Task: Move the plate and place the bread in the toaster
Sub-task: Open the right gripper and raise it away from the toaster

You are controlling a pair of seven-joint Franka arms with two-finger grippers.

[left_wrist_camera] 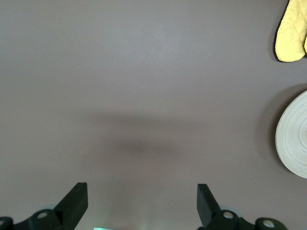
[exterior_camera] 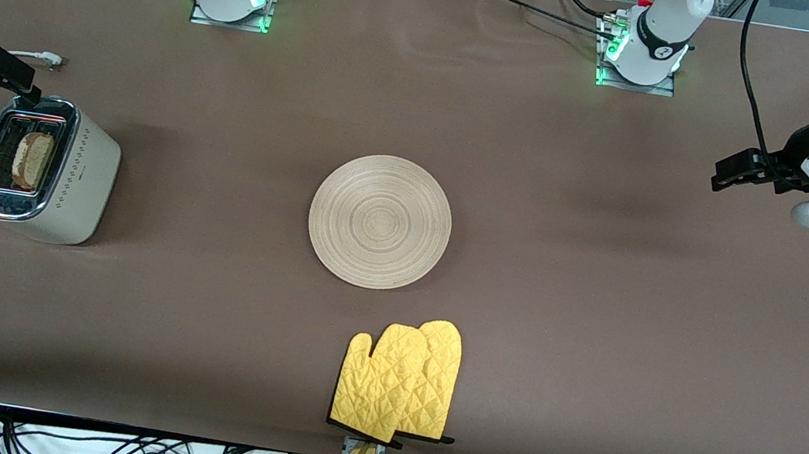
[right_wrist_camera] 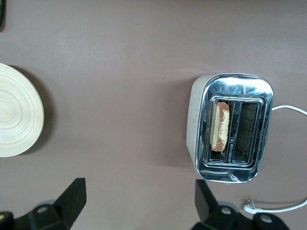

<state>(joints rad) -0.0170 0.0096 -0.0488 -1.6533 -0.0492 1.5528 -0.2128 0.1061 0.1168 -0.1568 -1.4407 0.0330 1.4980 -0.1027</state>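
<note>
With the bread (exterior_camera: 32, 161) standing in 1 toaster (exterior_camera: 43, 170) slot and the plate (exterior_camera: 379, 221) bare mid-bench, both jobs look done; left gripper (left_wrist_camera: 139, 201) and right gripper (right_wrist_camera: 139, 199) hover empty, fingers wide.

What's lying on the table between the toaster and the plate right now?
Nothing: the front view shows only bare brown table between the toaster and the plate. The right wrist view shows the same.

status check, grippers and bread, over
Left gripper open over bare table. Right gripper open by toaster. Bread in slot. Plate empty.
</note>
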